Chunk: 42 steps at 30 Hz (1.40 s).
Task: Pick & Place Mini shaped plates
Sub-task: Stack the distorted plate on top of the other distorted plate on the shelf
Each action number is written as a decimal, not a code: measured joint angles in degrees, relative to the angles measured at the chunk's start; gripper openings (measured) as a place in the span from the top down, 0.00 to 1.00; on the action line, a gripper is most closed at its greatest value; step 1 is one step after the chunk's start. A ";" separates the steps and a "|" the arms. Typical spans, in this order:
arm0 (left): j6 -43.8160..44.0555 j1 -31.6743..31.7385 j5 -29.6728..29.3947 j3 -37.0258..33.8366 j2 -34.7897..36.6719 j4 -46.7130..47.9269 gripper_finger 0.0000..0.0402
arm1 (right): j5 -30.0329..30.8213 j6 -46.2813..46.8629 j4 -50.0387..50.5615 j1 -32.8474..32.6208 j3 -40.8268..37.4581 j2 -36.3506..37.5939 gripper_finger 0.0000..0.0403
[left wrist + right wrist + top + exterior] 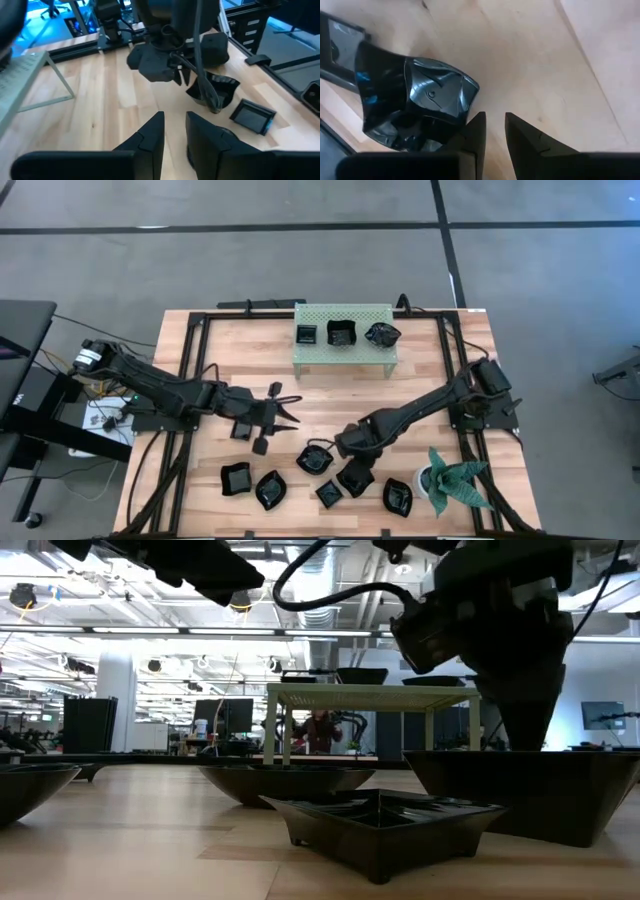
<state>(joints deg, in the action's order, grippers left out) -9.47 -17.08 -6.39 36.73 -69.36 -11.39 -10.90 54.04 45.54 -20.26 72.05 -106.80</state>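
The left arm reaches from the table's left edge toward the middle, its left hand [288, 412] held level above the table with the two fingers [150, 137] a narrow gap apart and nothing between them. The right arm stretches in from the right edge, elbow bent, its right hand [345, 442] low near the table, fingers [476, 131] likewise slightly parted and empty.

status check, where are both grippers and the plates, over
Left gripper mid-table, empty, fingers slightly apart. Right gripper low over the front plates, holding nothing. Three plates on the green rack. Nothing in the way.
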 joint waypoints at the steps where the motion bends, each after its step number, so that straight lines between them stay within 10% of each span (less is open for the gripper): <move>1: -0.54 0.27 -0.01 0.00 0.00 -0.13 0.80 | 0.02 0.88 -0.16 -0.10 0.00 0.02 0.83; 24: -2.31 3.10 0.03 0.04 0.00 -1.62 0.80 | 0.46 5.96 -5.30 -2.67 0.05 -1.33 0.83; 42: -1.69 2.97 0.10 0.04 0.00 -2.00 0.80 | -0.14 -11.68 -9.62 -1.31 0.07 -2.98 0.98</move>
<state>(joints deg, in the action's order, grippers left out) -11.16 -14.11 -6.28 36.77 -69.36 -13.39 -11.04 42.36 35.92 -21.56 72.12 -109.78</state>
